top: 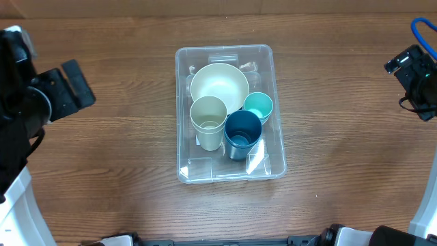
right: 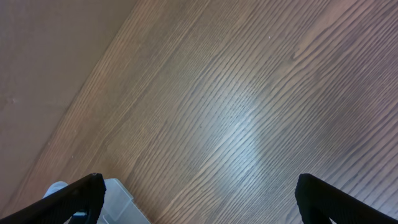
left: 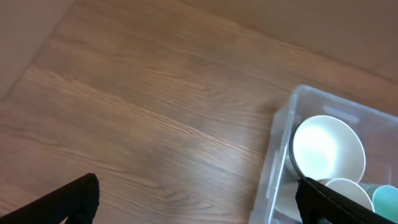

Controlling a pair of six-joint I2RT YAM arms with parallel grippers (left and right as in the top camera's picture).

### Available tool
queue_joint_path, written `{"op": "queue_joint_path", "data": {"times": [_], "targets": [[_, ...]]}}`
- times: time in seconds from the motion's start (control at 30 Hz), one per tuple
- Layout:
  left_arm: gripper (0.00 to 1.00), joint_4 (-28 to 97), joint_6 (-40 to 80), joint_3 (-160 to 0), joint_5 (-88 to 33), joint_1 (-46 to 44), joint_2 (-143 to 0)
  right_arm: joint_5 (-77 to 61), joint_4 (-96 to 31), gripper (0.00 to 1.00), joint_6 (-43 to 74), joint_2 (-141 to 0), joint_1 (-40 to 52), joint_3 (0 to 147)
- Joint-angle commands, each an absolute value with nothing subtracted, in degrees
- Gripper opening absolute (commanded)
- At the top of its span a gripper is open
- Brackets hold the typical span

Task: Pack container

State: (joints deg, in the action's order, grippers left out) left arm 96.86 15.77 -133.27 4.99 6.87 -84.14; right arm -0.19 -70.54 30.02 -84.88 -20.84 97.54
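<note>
Centrally on the wooden counter [top: 102, 171] sits the container [top: 181, 137], a large clear rectangular plastic bin with rounded corners and a raised rim, its long axis running away from the robot. Contents: a cream bowl [top: 219, 84] at the far end; a cream cup [top: 208, 119] just in front of it; a dark blue cup [top: 242, 132] touching that cup on its right; a teal cup [top: 258, 106] by the right wall, between bowl and blue cup. Cup mouths face up. The left claw [left: 198, 202], fingers spread wide and empty, hangs over bare counter well left of the bin; the right claw [right: 198, 199], likewise spread and empty, hangs well to its right.
</note>
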Motion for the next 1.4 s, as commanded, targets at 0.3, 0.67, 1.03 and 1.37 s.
{"op": "queue_joint_path", "data": {"times": [0.3, 0.67, 1.03, 1.37], "targets": [[1.00, 96.8, 16.7, -133.6, 4.9, 7.5, -85.8, -0.3, -70.4, 1.00, 30.5, -84.5, -20.6, 97.9], [1.00, 96.8, 16.7, -133.6, 4.9, 7.5, -85.8, 9.7, -70.6, 1.00, 30.0, -80.1, -17.8, 97.9], [1.00, 96.8, 16.7, -133.6, 4.9, 7.5, -85.8, 14.5, -59.8, 1.00, 14.4, -62.5, 5.3, 92.6], [1.00, 96.8, 16.7, -133.6, 4.9, 7.5, -85.8, 6.2, -52.1, 1.00, 11.1, -39.6, 5.1, 62.4]]}}
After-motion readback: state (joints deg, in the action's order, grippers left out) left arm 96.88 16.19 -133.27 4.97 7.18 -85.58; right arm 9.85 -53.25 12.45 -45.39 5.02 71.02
